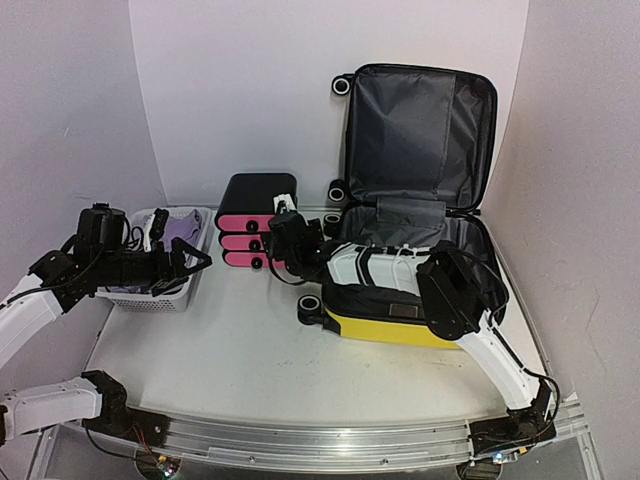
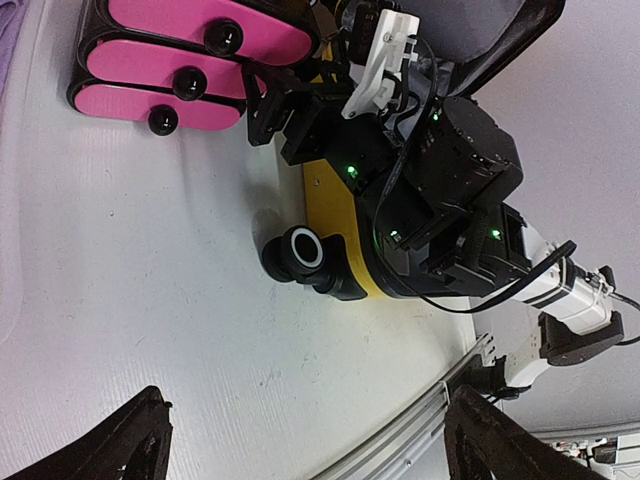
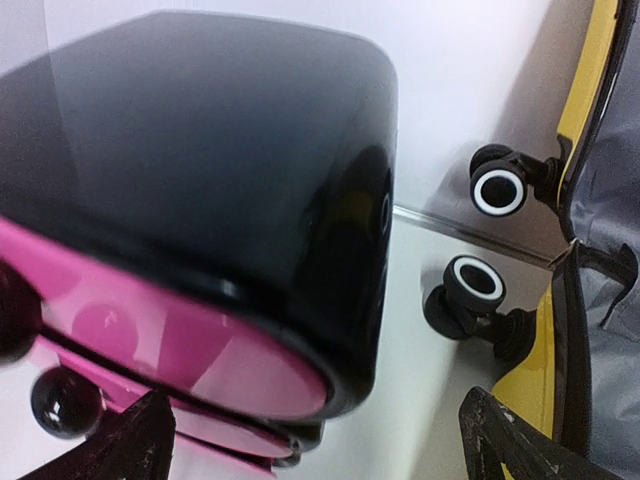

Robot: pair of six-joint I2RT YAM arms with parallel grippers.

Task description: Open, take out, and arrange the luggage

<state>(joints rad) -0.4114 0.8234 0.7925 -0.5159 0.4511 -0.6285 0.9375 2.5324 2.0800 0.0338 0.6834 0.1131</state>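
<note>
The desk (image 1: 250, 350) was seen with both arms bolted at its near edge. On its right half the luggage (image 1: 385, 326) was laid open. Its yellow shell was rested flat on the desk, a black wheel (image 1: 310, 306) was turned towards the left, and the right arm was stretched across it. At the left, the left pincer (image 1: 197, 258) was held spread and empty above the right rim of a mesh basket (image 1: 150, 296), in which purple cloth (image 1: 183, 224) was seen. Farther in, the right pincer (image 1: 272, 240) was likewise spread, with nothing pinched. It was pointed at the drawer box (image 1: 255, 192) just beside the luggage; contact could not be told. The grey-lined lid (image 1: 420, 130) was stood upright at the far wall.
</note>
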